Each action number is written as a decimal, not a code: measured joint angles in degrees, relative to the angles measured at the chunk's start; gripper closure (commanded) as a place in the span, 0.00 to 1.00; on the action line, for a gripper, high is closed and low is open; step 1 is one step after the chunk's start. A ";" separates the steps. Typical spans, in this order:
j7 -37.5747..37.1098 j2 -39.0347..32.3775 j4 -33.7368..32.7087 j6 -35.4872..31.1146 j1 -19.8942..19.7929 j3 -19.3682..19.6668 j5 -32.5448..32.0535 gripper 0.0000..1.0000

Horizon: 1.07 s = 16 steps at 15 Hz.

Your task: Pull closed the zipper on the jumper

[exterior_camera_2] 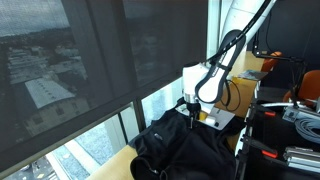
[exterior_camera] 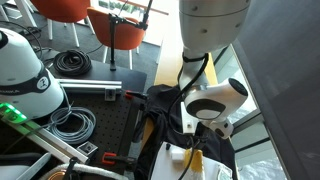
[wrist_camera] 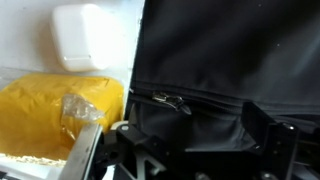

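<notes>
The black jumper (exterior_camera: 165,108) lies rumpled on the table and shows in both exterior views (exterior_camera_2: 185,150). In the wrist view the jumper (wrist_camera: 220,50) fills the right side. Its metal zipper pull (wrist_camera: 172,101) lies on a seam just above my fingers. My gripper (wrist_camera: 195,145) is down at the fabric, its fingers apart on either side of a fold, below the pull. It looks open and holds nothing. In the exterior views the gripper (exterior_camera: 205,125) (exterior_camera_2: 190,115) hangs over the jumper's edge.
A yellow item (wrist_camera: 50,110) (exterior_camera: 197,160) and a white box (wrist_camera: 85,35) lie next to the jumper. Black coiled cables (exterior_camera: 72,63) and grey cables (exterior_camera: 75,122) lie on the bench. Orange chairs (exterior_camera: 115,25) stand behind. A window (exterior_camera_2: 70,70) runs beside the table.
</notes>
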State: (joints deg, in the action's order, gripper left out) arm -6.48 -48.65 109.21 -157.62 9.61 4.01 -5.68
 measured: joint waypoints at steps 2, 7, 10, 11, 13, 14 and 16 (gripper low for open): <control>0.00 -0.02 -0.10 0.00 0.00 0.00 0.00 0.28; 0.00 -0.07 -0.10 0.00 0.15 0.00 0.00 0.60; -0.01 -0.18 -0.10 0.00 0.26 0.08 0.00 0.82; -0.01 -0.22 -0.11 0.00 0.32 0.16 0.00 0.89; -0.01 -0.32 -0.12 0.00 0.35 0.36 0.00 1.00; -0.01 -0.41 -0.14 0.00 0.35 0.49 0.00 1.00; -0.01 -0.65 -0.30 0.00 0.35 0.69 0.00 0.98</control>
State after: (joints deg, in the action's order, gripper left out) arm -6.49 -49.30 108.91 -157.62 9.96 4.70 -5.68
